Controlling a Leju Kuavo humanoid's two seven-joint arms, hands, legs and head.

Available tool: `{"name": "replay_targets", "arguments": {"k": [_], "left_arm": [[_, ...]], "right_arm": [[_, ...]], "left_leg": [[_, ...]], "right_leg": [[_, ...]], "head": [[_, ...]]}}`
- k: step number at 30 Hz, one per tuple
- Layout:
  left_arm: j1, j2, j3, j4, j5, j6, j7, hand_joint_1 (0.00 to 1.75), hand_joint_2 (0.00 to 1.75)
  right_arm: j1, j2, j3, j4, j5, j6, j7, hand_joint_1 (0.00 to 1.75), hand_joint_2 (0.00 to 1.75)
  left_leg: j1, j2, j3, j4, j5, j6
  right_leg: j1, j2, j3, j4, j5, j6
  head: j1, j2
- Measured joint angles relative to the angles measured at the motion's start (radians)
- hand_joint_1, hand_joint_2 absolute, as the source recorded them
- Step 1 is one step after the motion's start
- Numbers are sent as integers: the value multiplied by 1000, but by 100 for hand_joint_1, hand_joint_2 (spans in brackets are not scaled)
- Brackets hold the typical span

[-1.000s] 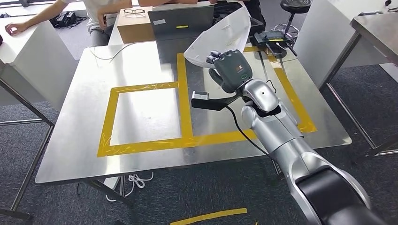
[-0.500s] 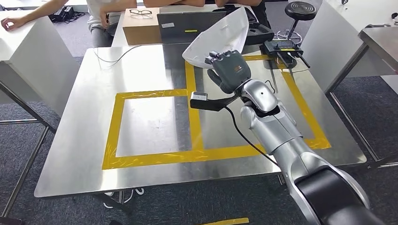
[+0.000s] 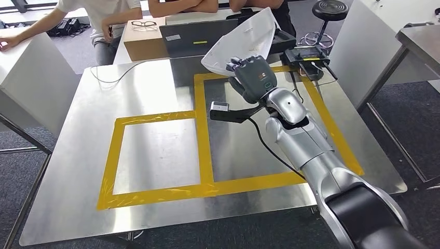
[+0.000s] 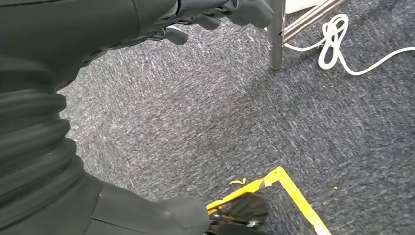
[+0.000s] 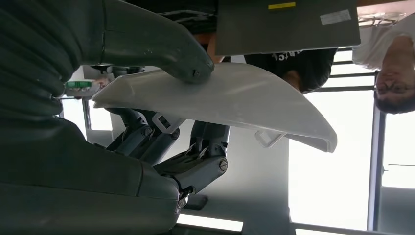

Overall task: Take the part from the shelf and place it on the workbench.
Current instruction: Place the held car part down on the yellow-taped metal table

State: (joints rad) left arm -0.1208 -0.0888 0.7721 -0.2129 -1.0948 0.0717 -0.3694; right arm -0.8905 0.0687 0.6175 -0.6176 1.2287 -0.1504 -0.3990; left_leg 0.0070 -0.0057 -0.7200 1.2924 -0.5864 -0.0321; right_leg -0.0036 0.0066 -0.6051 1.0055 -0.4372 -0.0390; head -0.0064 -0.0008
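The part is a large white curved plastic shell. My right hand grips it by its near edge and holds it above the far side of the steel workbench, over the right yellow-taped rectangle. In the right wrist view the thumb presses on one face of the part and the dark fingers curl under the other. My left hand hangs beside the body over the carpet, with nothing in it and its fingers stretched out.
A cardboard box, a grey laptop and a black controller lie at the workbench's far edge. People sit behind it. A stool stands at the far right. A table leg and a white cable are near the left hand.
The camera has moved closer to the workbench, so the table sits larger and lower in view. My right hand keeps the same grip on the part.
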Motion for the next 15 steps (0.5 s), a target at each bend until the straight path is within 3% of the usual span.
{"name": "replay_targets", "arguments": {"k": [1, 3, 5, 8, 10, 14, 15], "left_arm": [[2, 0, 0, 0, 0, 0, 0, 0, 175], [3, 1, 0, 0, 0, 0, 0, 0, 175], [2, 2, 1, 0, 0, 0, 0, 0, 175], [1, 1, 1, 0, 0, 0, 0, 0, 175], [1, 0, 1, 0, 0, 0, 0, 0, 175], [-1, -1, 2, 0, 10, 1, -11, 0, 175], [-1, -4, 4, 0, 20, 3, -23, 0, 175]], "right_arm": [[1, 0, 0, 0, 0, 0, 0, 175, 175], [1, 1, 0, 0, 0, 0, 1, 175, 175], [0, 3, 0, 0, 0, 0, 1, 175, 175], [-1, 3, 0, 0, 0, 0, 0, 175, 175], [-3, 3, 0, 0, 0, 0, 0, 175, 175], [11, -2, -2, 8, -18, 20, 20, 175, 175], [36, -8, -7, 23, -38, 33, 41, 175, 175]], "left_leg": [[0, 0, -3, -22, 19, 1], [0, 1, 35, -152, 111, 6], [-4, 1, 73, -262, 168, 16], [-8, 0, 88, -286, 173, 37], [-3, -1, 99, -290, 173, 48], [-2, 0, 113, -292, 158, 64], [-2, -1, 118, -292, 153, 65]], "right_leg": [[0, 1, 8, 1, -8, 2], [0, 2, 28, 3, -24, 7], [1, 2, 40, 3, -37, 15], [4, 3, 42, 7, -42, 30], [4, 1, 25, 47, -49, 39], [-1, -1, -109, 268, -133, 57], [-2, -1, -130, 291, -138, 60]], "head": [[0, 0], [0, 0], [0, 0], [1, 0], [2, 0], [4, 0], [4, 0]]}}
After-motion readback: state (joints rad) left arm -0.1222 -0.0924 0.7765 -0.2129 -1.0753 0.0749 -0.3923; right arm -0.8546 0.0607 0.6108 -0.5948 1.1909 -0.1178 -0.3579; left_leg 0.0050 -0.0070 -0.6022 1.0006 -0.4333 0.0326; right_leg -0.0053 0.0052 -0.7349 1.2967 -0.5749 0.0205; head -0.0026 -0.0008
